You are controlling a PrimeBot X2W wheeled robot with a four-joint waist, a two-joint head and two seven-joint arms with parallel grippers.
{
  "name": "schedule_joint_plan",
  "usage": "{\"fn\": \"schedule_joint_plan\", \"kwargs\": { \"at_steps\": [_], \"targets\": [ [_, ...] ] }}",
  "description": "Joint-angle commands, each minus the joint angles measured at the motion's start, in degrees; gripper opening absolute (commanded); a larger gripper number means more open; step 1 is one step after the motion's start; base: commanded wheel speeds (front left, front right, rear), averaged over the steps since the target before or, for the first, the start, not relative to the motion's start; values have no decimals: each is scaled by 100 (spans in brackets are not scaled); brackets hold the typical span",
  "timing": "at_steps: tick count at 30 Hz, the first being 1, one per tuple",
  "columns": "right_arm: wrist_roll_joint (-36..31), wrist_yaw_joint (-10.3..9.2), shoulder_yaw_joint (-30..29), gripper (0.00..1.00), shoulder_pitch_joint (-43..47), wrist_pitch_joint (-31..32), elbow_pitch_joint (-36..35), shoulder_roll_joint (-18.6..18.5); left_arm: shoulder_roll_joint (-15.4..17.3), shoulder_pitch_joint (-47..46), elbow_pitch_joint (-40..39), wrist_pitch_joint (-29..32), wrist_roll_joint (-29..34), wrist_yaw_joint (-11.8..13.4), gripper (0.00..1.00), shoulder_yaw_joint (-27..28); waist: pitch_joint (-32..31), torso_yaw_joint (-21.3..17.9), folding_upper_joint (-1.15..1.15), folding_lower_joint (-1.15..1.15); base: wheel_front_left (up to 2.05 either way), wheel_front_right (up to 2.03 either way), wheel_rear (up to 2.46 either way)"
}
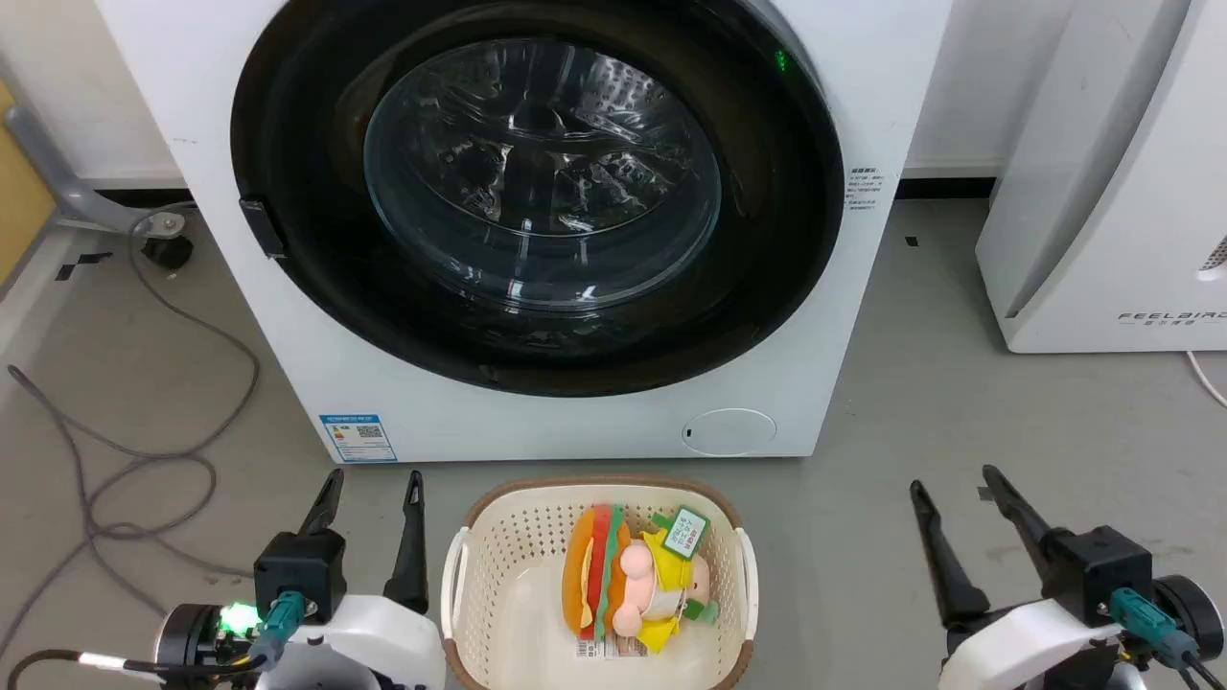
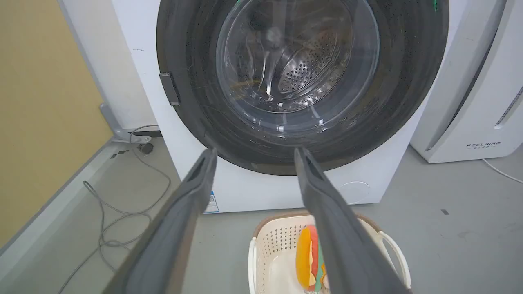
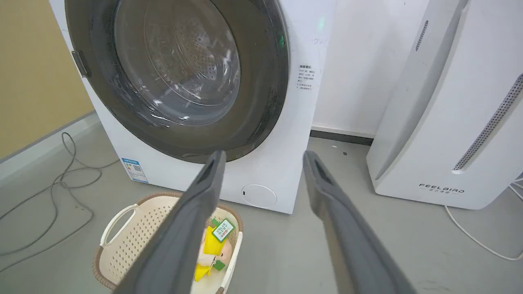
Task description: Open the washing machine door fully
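Note:
The white washing machine (image 1: 566,422) (image 2: 261,192) (image 3: 278,163) stands straight ahead. Its round glossy black door (image 1: 767,249) (image 2: 408,90) (image 3: 265,81), with a clear glass bowl at the centre, lies flat against the front, shut. A small dark latch handle (image 1: 262,228) (image 2: 169,89) sits on the door's left rim. My left gripper (image 1: 375,483) (image 2: 254,152) hovers open low in front of the machine, left of the basket. Low at the right, my right gripper (image 1: 957,479) (image 3: 263,154) is open too. Neither touches the door.
A cream laundry basket (image 1: 498,537) (image 2: 269,241) (image 3: 122,232) holding plush toys (image 1: 633,585) stands on the floor just before the machine, between my grippers. A white FEELBIRD appliance (image 1: 1112,192) (image 3: 449,122) stands right. Grey cables (image 1: 144,460) loop on the floor at the left.

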Motion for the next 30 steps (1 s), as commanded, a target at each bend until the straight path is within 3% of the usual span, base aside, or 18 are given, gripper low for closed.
{"fn": "schedule_joint_plan", "kwargs": {
  "at_steps": [1, 13, 30],
  "targets": [
    [53, 0, -8, 0, 62, -50, -34, 1, 1, -51, 33, -64, -54, 0, 100, -31, 0, 0, 0, 0, 0, 0, 0],
    [402, -1, -41, 0, 137, -142, -125, 1, 2, -93, 67, -195, -124, 17, 100, -131, 14, 9, 0, 0, 0, 0, 0],
    [3094, -1, -329, 0, -152, -417, 67, 3, 2, -166, 126, -399, -259, 36, 100, -301, 57, 35, 0, 0, 0, 0, 0]
  ]
}}
